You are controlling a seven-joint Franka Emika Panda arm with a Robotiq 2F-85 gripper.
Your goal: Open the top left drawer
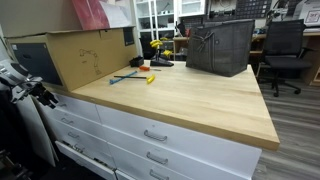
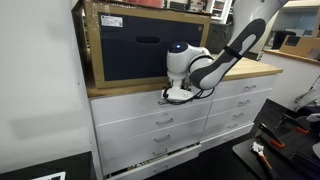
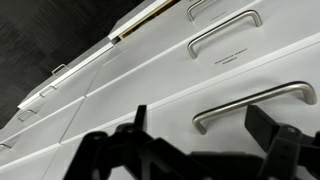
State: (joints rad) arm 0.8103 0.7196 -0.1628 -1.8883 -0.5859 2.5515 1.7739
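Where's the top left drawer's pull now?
In the wrist view the curved silver metal pull shows between the black gripper's open fingers, on the white top left drawer, below the wooden countertop.

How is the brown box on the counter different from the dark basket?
The cardboard box is brown with flat sides; the basket is dark grey. The box sits at one end of the wooden countertop; the basket sits toward the opposite end. Both rest on it.

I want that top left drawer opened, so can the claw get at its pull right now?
Probably yes: the open claw faces the top left drawer, its silver pull just ahead, nothing in between.
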